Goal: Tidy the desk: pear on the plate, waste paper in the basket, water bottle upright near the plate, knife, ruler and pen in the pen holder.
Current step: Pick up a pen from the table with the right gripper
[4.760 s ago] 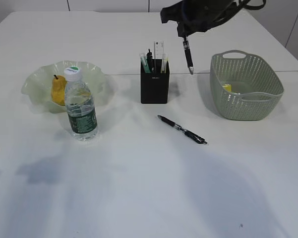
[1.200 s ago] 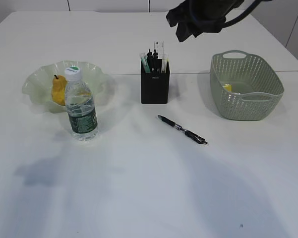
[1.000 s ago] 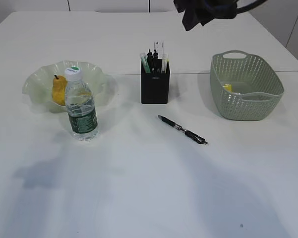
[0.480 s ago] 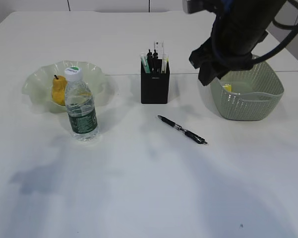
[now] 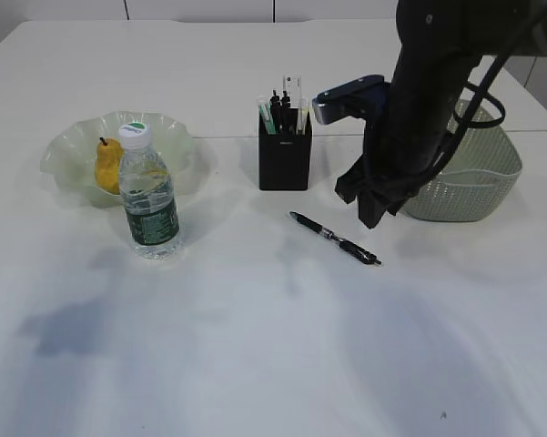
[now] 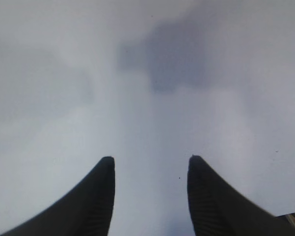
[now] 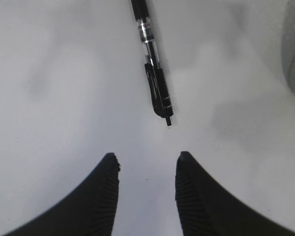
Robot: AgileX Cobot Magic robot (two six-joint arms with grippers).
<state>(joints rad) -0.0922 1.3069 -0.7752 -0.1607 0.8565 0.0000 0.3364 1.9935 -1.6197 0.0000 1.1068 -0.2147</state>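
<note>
Your right gripper (image 7: 145,167) has dropped toward the pen (image 7: 152,64), jaws apart, empty; arm hides the basket (image 5: 491,182); bottle (image 5: 148,196) label unreadable.

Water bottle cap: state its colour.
White with a green top, on the water bottle cap; exterior view shows it best.

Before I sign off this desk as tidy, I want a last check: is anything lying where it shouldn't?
One thing: a black pen lies flat on the table, in front of the pen holder rather than in it. The right gripper hovers open just short of its tip. The water bottle stands upright.
</note>
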